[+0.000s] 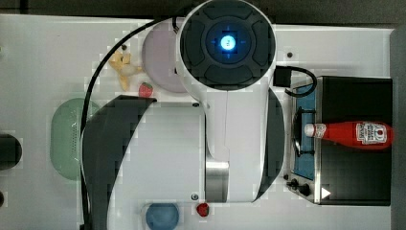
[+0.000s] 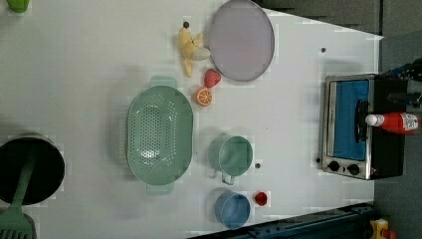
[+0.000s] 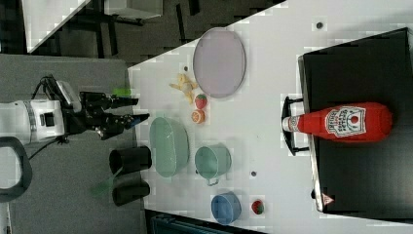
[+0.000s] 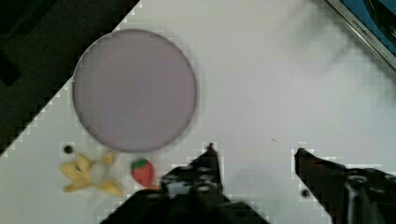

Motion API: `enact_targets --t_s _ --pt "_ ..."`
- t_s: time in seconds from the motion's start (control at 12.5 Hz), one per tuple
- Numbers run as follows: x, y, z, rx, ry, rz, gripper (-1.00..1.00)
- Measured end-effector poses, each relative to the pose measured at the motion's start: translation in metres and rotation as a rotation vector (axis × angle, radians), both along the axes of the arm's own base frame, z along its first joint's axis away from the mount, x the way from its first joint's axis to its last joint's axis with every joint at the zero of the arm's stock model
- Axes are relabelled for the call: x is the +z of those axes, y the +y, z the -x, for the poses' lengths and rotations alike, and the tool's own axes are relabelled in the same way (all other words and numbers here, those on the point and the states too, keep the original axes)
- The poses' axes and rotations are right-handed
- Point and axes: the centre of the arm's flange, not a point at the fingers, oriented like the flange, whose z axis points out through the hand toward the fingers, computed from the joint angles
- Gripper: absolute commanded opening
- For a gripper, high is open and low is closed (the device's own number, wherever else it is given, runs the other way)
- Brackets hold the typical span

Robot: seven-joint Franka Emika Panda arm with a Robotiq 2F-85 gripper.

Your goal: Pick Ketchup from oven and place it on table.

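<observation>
red plastic marks the target: the ketchup bottle (image 1: 354, 134) lies on its side on the black top of the toaster oven (image 1: 356, 189), at the right of the top view, its white cap reaching out over the blue glass door and dark handle. in the right view the ketchup bottle sits at right of frame, label up, cap pointing toward the middle of the picture.

the claw (image 4: 254, 156) hangs with its fingers spread wide and nothing between them; in the wrist view it hovers over bare white counter (image 4: 261, 79), near a lilac plate (image 4: 134, 89), a strawberry (image 4: 143, 171) and a peeled banana toy (image 4: 88, 173). in the right view the claw shows at the left of frame, well apart from the oven.

this looks like the approach step, with no grasp yet made. the next move likely calls for carrying the open claw across to the oven top, lining the fingers across the bottle's slim body rather than along it, and coming down low enough to close on the round sides without nudging it into a roll. then lift and set it on a bare patch of counter.
</observation>
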Motion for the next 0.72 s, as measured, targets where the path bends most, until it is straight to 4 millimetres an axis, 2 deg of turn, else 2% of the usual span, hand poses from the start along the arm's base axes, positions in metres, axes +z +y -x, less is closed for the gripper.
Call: enact_targets --t_s 0.16,0.24,0.32,0.48,0.56,0.72 --pt "-0.009 -0.01 0.074 -0.031 0.158 0.004 0.8" --pt "-0.002 -0.012 0.103 -0.044 0.178 -0.005 0.99" --pt "0.018 -0.014 0.116 -0.049 0.136 -0.005 1.0" --pt "0.063 -0.021 0.12 -0.06 0.024 -0.007 1.0" --pt "0.079 -0.027 0.121 -0.069 -0.025 -0.005 1.0" --pt "0.086 -0.048 0.123 -0.109 -0.041 -0.014 1.0"
